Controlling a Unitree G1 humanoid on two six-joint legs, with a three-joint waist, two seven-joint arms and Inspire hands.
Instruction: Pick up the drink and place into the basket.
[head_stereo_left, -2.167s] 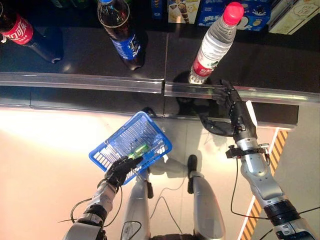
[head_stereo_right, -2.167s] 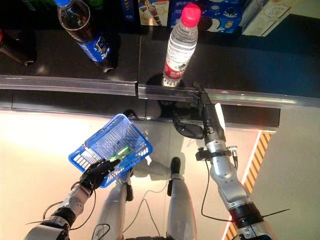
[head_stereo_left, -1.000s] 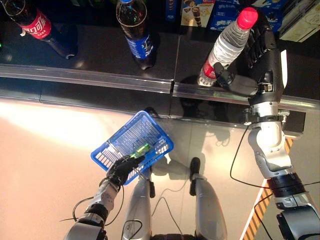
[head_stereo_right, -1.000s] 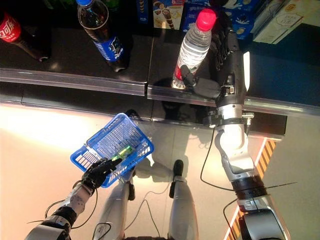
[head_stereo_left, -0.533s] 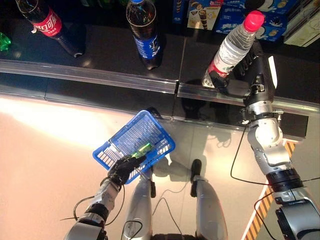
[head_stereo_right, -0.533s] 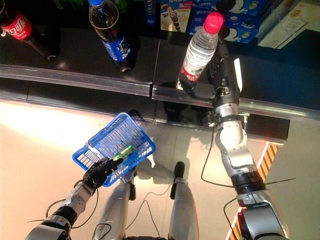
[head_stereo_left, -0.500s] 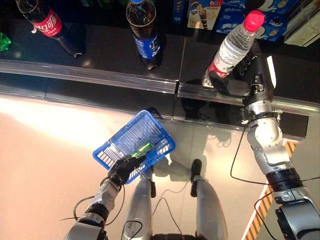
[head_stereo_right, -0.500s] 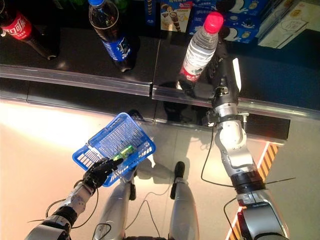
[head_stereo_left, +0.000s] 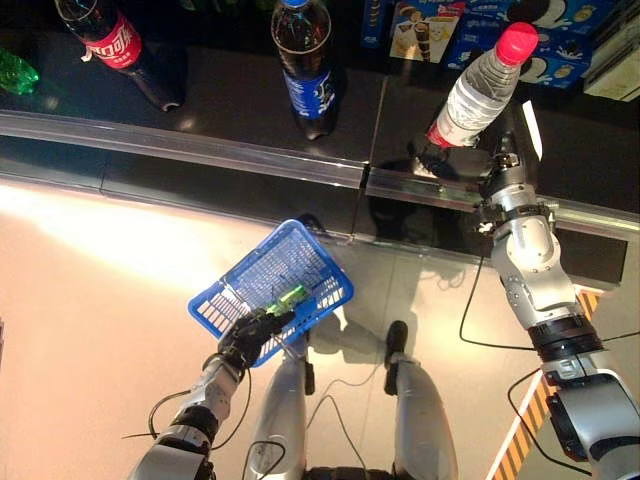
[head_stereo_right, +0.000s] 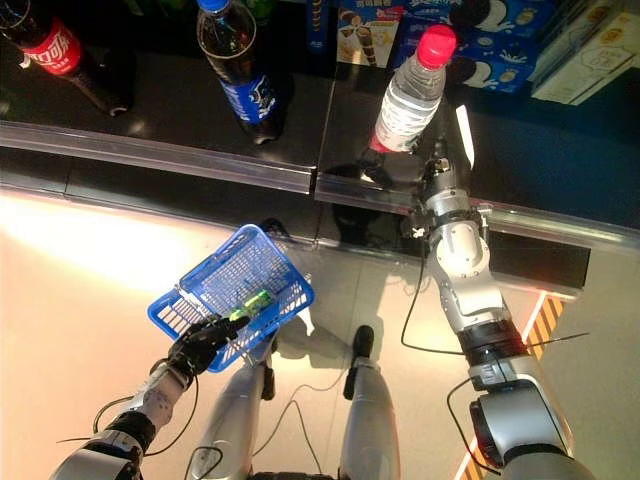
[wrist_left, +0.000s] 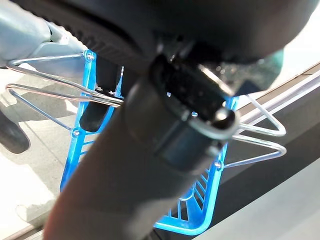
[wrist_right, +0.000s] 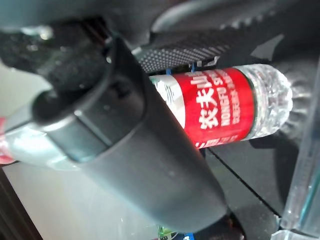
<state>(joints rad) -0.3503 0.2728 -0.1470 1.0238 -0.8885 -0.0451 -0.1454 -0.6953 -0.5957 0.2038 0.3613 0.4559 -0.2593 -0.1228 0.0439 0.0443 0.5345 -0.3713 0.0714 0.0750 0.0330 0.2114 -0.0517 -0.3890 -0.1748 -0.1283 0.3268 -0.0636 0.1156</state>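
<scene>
Right hand (head_stereo_right: 432, 168) is at the water bottle (head_stereo_left: 481, 83) now, up at about one o'clock on the dark shelf (head_stereo_left: 220, 100). The wrist view shows fingers (wrist_right: 200, 42) still open on the far side of the red label and the thumb on the near side, so it reads as not yet gripping the bottle low on its body. The bottle stands upright, its base on the shelf just behind the metal rail (head_stereo_left: 200, 145).

Down at seven o'clock the left hand (head_stereo_left: 250, 335) is closed on the wire handles of the blue basket (head_stereo_left: 270, 280), carrying it over the floor, well apart from the bottle. A small green thing lies inside it; I cannot tell what.

Two cola bottles stand on the same shelf: the blue-label one (head_stereo_left: 305, 65) at twelve, the red-label one (head_stereo_left: 115, 50) at eleven, both clear of the hand.

Risks from here, as I judge them: the hold will be low and the bottle is tall, so it could tip in the fingers as it lifts. The base must clear the rail, or a catch there could twist it loose. Then the long carry down to the basket, which tilts in the left hand: a poor drop could miss the opening or knock the basket.
</scene>
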